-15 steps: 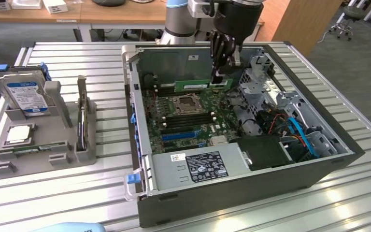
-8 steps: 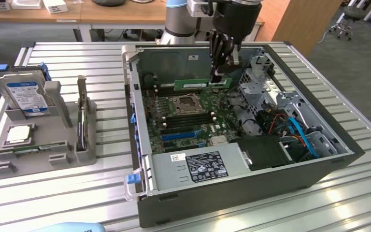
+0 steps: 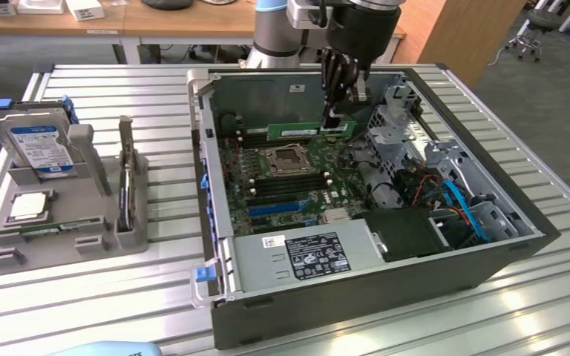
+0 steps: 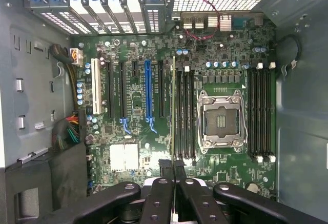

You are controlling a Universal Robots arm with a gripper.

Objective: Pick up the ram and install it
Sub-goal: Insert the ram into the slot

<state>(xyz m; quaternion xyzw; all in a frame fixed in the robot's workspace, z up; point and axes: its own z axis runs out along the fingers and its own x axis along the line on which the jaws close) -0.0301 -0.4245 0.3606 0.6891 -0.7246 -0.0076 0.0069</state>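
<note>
The ram [image 3: 295, 131] is a narrow green stick standing on edge inside the open computer case [image 3: 522, 222], just beyond the processor socket [image 3: 287, 158]. My gripper [image 3: 335, 119] reaches down into the case and is shut on one end of the stick. In the wrist view the ram [image 4: 173, 106] shows edge-on as a thin line running away from my gripper [image 4: 172, 165], lined up along the black memory slots [image 4: 185, 114] beside the socket [image 4: 221, 119]. I cannot tell whether the stick is seated in a slot or just above it.
A grey holder [image 3: 97, 245] on the exterior view's left carries a hard drive [image 3: 39, 144], a square silver chip [image 3: 30, 205] and a small green board [image 3: 62, 226]. Inside the case are the power supply [image 3: 300, 256], a metal drive cage [image 3: 404, 126] and blue cables [image 3: 468, 211].
</note>
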